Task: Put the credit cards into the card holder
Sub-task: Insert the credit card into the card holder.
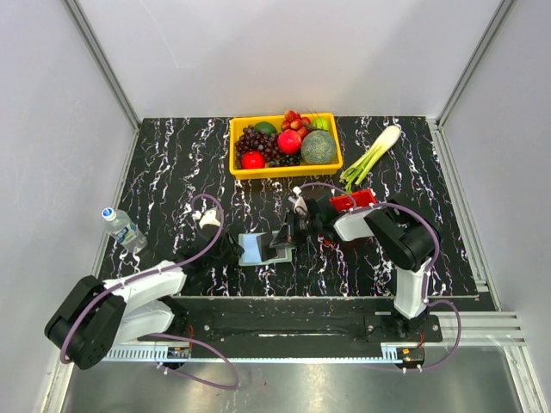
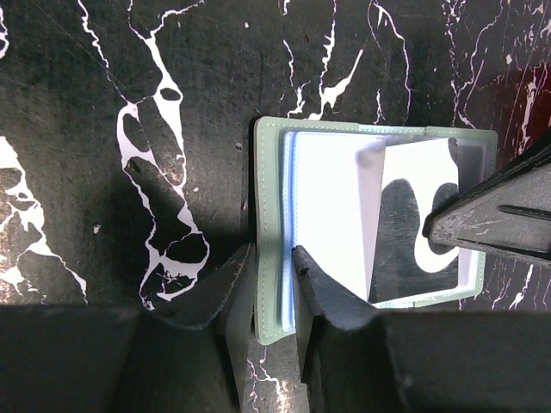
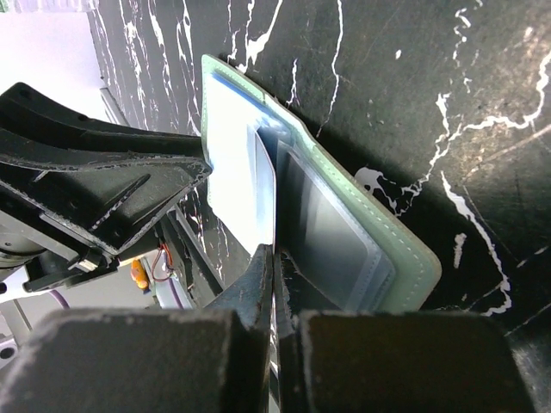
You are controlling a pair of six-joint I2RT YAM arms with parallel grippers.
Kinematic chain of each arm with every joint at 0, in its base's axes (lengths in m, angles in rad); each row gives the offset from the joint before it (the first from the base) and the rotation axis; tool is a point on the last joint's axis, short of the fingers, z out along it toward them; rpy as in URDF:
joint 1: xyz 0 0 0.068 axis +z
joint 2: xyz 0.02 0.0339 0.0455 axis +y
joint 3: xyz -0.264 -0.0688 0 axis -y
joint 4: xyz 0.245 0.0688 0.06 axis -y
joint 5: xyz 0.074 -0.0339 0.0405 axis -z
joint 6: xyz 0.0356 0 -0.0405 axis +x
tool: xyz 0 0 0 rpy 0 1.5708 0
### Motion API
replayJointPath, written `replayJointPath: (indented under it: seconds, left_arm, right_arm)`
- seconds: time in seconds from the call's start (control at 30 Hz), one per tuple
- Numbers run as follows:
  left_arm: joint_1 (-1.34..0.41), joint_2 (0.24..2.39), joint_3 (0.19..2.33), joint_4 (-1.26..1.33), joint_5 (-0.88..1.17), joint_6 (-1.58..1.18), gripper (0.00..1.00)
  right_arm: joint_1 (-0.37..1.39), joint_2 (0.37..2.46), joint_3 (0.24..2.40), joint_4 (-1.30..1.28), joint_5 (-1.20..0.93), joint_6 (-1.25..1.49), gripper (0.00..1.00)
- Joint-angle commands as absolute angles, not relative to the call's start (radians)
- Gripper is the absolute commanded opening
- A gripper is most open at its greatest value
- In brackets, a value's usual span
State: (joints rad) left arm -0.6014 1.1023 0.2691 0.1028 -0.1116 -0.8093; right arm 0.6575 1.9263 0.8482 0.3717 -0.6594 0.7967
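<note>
The holder (image 2: 271, 224) lies open a little near of the bench's (image 1: 172, 172) middle, its clear inner pockets fanned upward. A thin whitish card (image 2: 405, 163) with a dark wavy print stands on edge among those pockets. One pocket on the holder's right side looks dark, and whether a card sits in it cannot be told. The holder has a soft pale grey-green cover with a stitched border, rounded corners and a bluish inner leaf along its left side. The left pincer (image 2: 271, 251), fingers only narrowly parted, straddles the near left edge of the cover. The right pincer (image 3: 274, 254) comes in from the right, closed tight on the card's edge. The two pincers nearly meet over the holder, leaving little room between them. At the far middle of the bench a yellow tray (image 1: 258, 172) holds dark grapes (image 1: 256, 140), a red apple (image 1: 289, 140), a green melon (image 1: 318, 148) and other fruit. A leek (image 1: 372, 155) lies just right of the tray. A red thing (image 1: 355, 200) shows partly behind the right arm. A bottle (image 1: 123, 227) lies at the bench's left edge. Bare bench stretches left of the holder and between it and the tray.
</note>
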Motion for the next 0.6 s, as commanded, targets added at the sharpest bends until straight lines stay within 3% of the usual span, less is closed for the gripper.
replayJointPath:
  seconds: [0.0,0.13,0.33,0.57]
  left_arm:
    - [-0.615,1.123,0.282,0.095,-0.103,-0.815,0.27]
    - [-0.62,1.127,0.282,0.1,-0.092,-0.81,0.23]
    - [-0.624,1.137,0.276,0.106,-0.075,-0.802,0.07]
    - [-0.638,1.16,0.268,0.152,-0.067,-0.828,0.0]
  right_arm:
    - [0.68,1.948,0.815,0.44,-0.595,0.851,0.0]
    - [0.678,1.953,0.799,0.511,-0.562,0.858,0.0]
    - [0.678,1.924,0.792,0.549,-0.494,0.828,0.0]
    - [0.689,1.95,0.782,0.56,-0.531,0.848,0.0]
